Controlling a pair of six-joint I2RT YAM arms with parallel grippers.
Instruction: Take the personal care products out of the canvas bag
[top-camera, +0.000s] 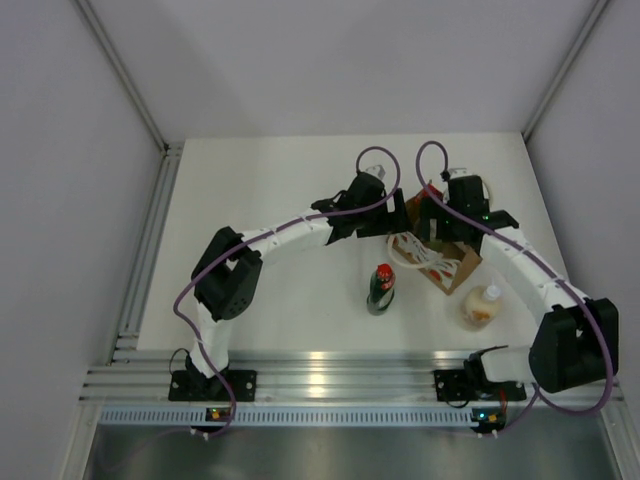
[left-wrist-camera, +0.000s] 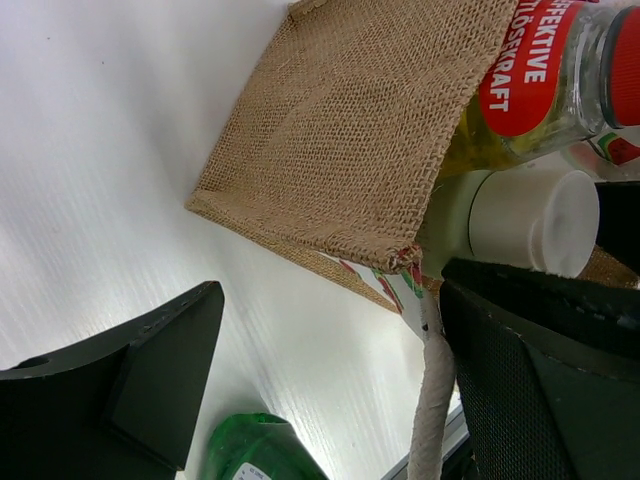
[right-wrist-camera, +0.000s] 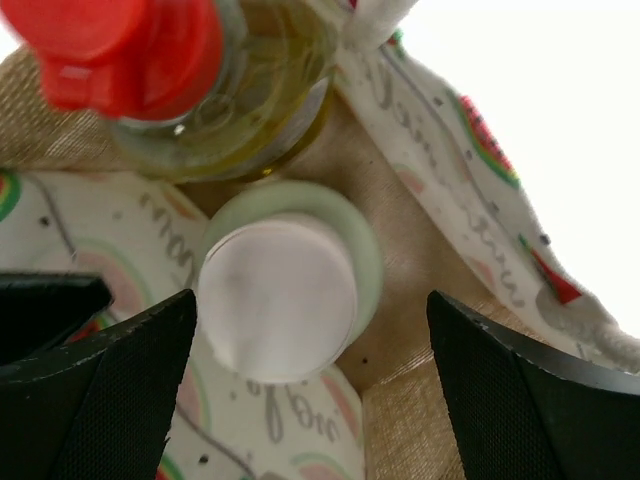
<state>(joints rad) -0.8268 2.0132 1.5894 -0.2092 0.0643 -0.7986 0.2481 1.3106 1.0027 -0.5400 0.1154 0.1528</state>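
Observation:
The canvas bag (top-camera: 452, 264) sits at the back right with its pale rope handles (top-camera: 410, 250) spread toward the middle. The dark green bottle with a red cap (top-camera: 381, 288) stands on the table in front of it. The cream bottle with an orange label (top-camera: 480, 306) stands to its right. Inside the bag are the yellow bottle with a red cap (right-wrist-camera: 170, 70) and the pale grey-white cylinder (right-wrist-camera: 285, 290). My right gripper (right-wrist-camera: 310, 385) is open over the bag's mouth, its fingers either side of the cylinder. My left gripper (left-wrist-camera: 330, 380) is open at the bag's edge (left-wrist-camera: 350, 130), beside a rope handle (left-wrist-camera: 432, 400).
The white table (top-camera: 280, 190) is walled by grey panels at the left, right and back. An aluminium rail (top-camera: 330, 375) runs along the near edge by the arm bases. The green bottle also shows in the left wrist view (left-wrist-camera: 260, 450) below the fingers.

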